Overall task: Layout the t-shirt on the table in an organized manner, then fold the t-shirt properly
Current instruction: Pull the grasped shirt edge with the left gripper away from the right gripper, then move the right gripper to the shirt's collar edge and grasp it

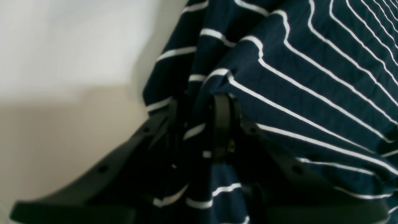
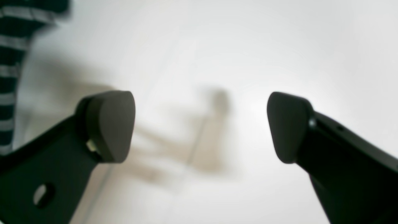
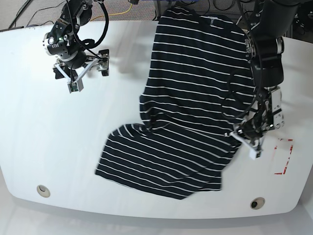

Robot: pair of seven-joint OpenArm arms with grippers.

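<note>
My left end effector (image 1: 199, 124) is clenched on a bunch of the t-shirt (image 3: 190, 103); in the left wrist view the striped cloth is pinched between the two black fingers (image 1: 221, 124) and folds over them. In the base view this grasp sits at the side edge of the shirt, near the lower hem, and just beyond it the cloth is wrinkled and drawn toward the fingers. My right end effector (image 2: 199, 127) is released, its pads (image 2: 108, 124) wide apart with only bare worktop (image 3: 29, 147) between them. It hangs well apart from the shirt, which shows only at the far left border of its view.

The shirt lies across the middle of the worktop, collar at the far edge, the body running toward the near edge, and the lower part bent to one side with a fold where it turns.

The risks I see from here:
- I hold only one side. If I pull, I think the whole shirt will slide or rotate on the glossy surface and will not flatten, because nothing holds the opposite side.
- The pinch may contain more than one layer. I cannot tell how many, so a lift could carry the back layer too and make a new fold.
- The grasp is near the red marking (image 3: 284, 157) and the worktop's edge, so a pull outward could drag the hem over the edge.
</note>
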